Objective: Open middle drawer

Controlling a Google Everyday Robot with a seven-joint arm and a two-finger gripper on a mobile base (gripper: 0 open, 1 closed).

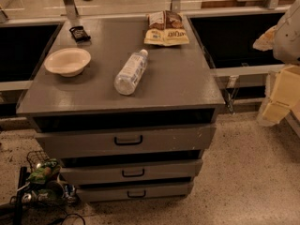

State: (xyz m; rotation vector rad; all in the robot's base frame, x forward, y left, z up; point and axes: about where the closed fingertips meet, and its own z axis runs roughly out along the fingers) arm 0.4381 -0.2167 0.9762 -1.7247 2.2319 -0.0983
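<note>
Item: grey painted cabinet (pixel 178 86), flat matt top, three stacked drawer fronts. Middle drawer (pixel 168 170): second front down the cabinet's face, mid-height, scuffed grey paint, small black rectangular pull (pixel 133 173) at centre; appears shut, not yet drawn. Gripper (pixel 281 95): cream, blocky, off the cabinet's right side, well apart from every front; whether released or clenched cannot be told. Hazards, judged: the top drawer (pixel 178 138) with its bigger pull sits just above and the slim bottom drawer (pixel 164 190) just below, so a misjudged height would open the wrong one; the shallow pull may slip a poor hold; a skewed tug could bind the drawer; a jolt could roll the clear plastic bottle (pixel 131 72) lying on the cabinet's top near a round pale bowl (pixel 68 61).
</note>
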